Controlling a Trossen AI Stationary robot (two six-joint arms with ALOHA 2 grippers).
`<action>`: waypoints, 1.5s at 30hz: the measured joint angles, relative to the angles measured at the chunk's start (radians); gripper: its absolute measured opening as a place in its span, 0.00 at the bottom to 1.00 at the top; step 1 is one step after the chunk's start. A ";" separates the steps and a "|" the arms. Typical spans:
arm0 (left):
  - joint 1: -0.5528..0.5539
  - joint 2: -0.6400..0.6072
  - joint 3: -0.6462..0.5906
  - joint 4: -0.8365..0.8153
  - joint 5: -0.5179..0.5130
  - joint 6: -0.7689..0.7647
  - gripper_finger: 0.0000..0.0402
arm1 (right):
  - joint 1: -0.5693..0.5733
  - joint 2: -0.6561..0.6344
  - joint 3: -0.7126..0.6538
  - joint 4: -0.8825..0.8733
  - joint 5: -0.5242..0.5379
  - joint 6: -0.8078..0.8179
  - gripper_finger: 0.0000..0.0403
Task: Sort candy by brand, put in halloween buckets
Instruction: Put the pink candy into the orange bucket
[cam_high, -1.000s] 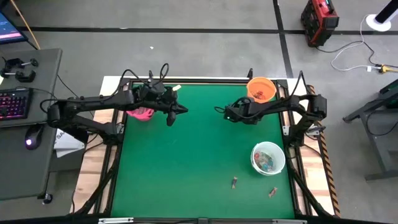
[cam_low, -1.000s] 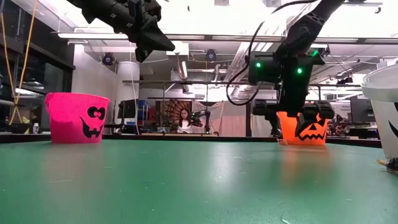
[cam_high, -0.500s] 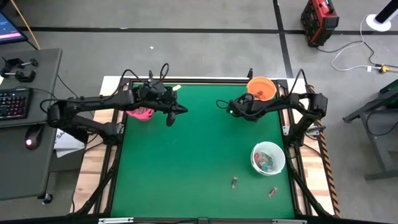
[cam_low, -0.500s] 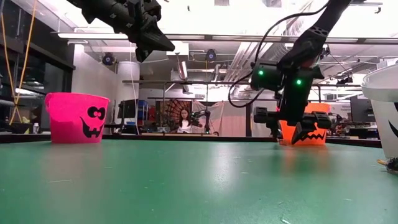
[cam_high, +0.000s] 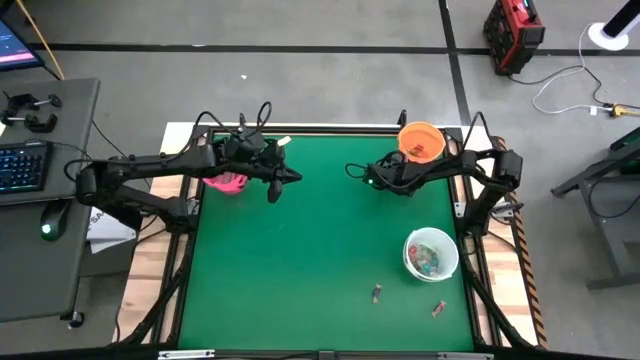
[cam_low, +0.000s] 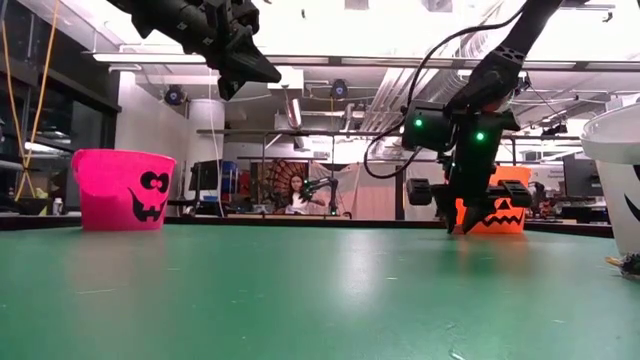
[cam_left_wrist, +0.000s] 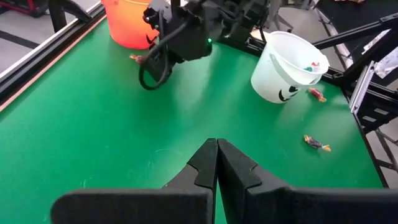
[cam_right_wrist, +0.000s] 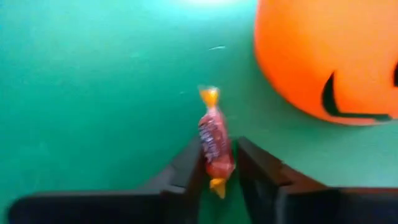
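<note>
The right gripper (cam_right_wrist: 219, 163) holds a red candy (cam_right_wrist: 213, 140) at nine o'clock of the orange bucket (cam_right_wrist: 323, 56); the left gripper (cam_left_wrist: 217, 163) is closed, empty.

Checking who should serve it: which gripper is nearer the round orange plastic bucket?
Right. The right gripper is down on the mat beside the orange bucket, closing on a red-wrapped candy; the left gripper hangs shut near the pink bucket.

table (cam_high: 300, 280) green | buckets: pink (cam_low: 122, 190), orange (cam_high: 421, 142), white (cam_high: 431, 254) | candy (cam_right_wrist: 213, 144) red

Left tool (cam_left_wrist: 217, 163) raised, fingers pressed together; right tool (cam_right_wrist: 217, 163) low, fingers nearly closed.
</note>
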 joint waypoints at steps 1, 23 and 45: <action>0.000 0.000 0.000 0.000 0.000 0.000 0.00 | 0.011 0.001 0.001 0.000 -0.004 0.004 0.16; 0.000 0.000 0.000 0.004 -0.032 -0.026 0.00 | 0.028 -0.572 0.171 -0.589 0.169 -0.159 0.04; -0.002 0.000 0.000 0.005 -0.058 -0.108 0.00 | -0.305 -0.623 0.206 -0.495 -0.205 -0.507 0.69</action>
